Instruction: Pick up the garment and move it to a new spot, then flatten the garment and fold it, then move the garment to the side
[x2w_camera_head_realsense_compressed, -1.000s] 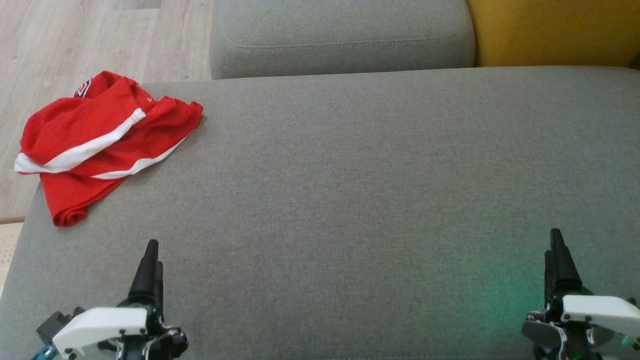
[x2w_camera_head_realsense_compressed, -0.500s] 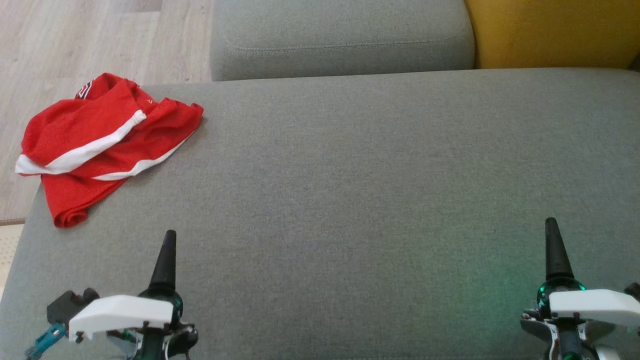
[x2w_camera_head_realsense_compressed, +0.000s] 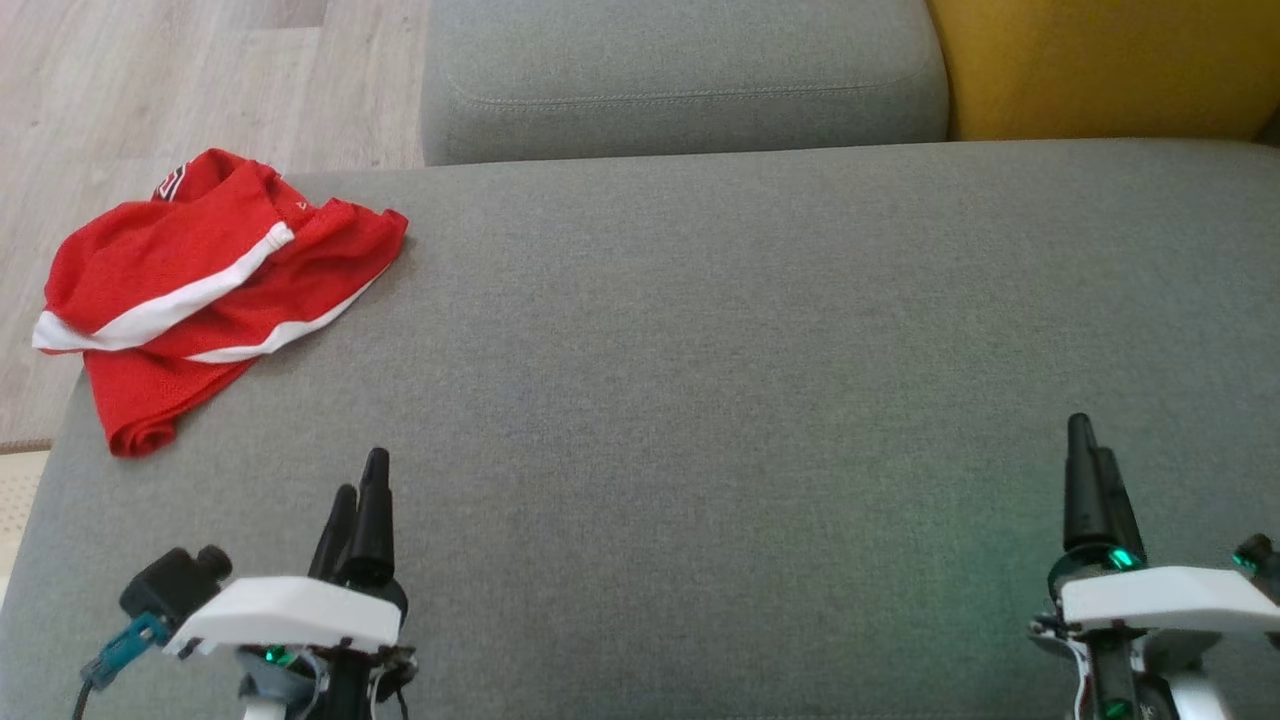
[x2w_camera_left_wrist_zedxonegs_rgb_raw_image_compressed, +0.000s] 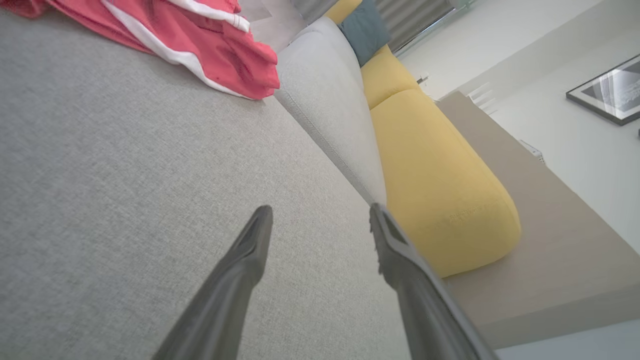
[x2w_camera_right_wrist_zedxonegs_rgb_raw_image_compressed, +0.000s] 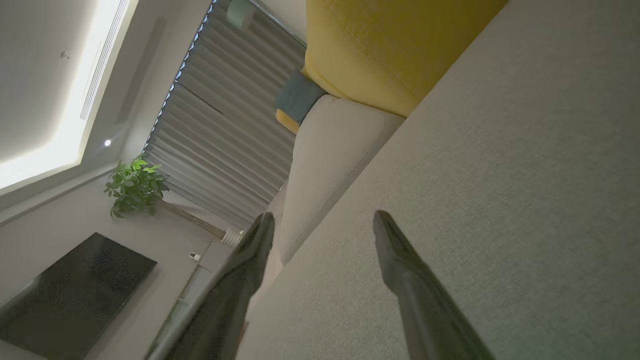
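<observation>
The garment (x2w_camera_head_realsense_compressed: 200, 290) is a crumpled pair of red shorts with white stripes, lying at the far left corner of the grey sofa seat (x2w_camera_head_realsense_compressed: 700, 400) and hanging a little over its left edge. In the left wrist view the garment (x2w_camera_left_wrist_zedxonegs_rgb_raw_image_compressed: 190, 45) lies at the top left. My left gripper (x2w_camera_head_realsense_compressed: 362, 480) hovers open over the near left of the seat, well short of the garment, nothing between its fingers (x2w_camera_left_wrist_zedxonegs_rgb_raw_image_compressed: 250, 250). Over the near right of the seat my right gripper (x2w_camera_head_realsense_compressed: 1088, 450) stands open and empty too, with its fingers (x2w_camera_right_wrist_zedxonegs_rgb_raw_image_compressed: 395, 255) apart.
A grey cushion (x2w_camera_head_realsense_compressed: 680, 80) lies along the seat's far edge, with a yellow cushion (x2w_camera_head_realsense_compressed: 1100, 60) to its right. Wooden floor (x2w_camera_head_realsense_compressed: 150, 90) lies beyond the left edge. The right wrist view takes in curtains, a plant (x2w_camera_right_wrist_zedxonegs_rgb_raw_image_compressed: 135, 187) and a dark screen (x2w_camera_right_wrist_zedxonegs_rgb_raw_image_compressed: 75, 290).
Both grippers have moved forward over the seat and rolled about their wrists; the left one has also shifted right. The garment has not moved.
</observation>
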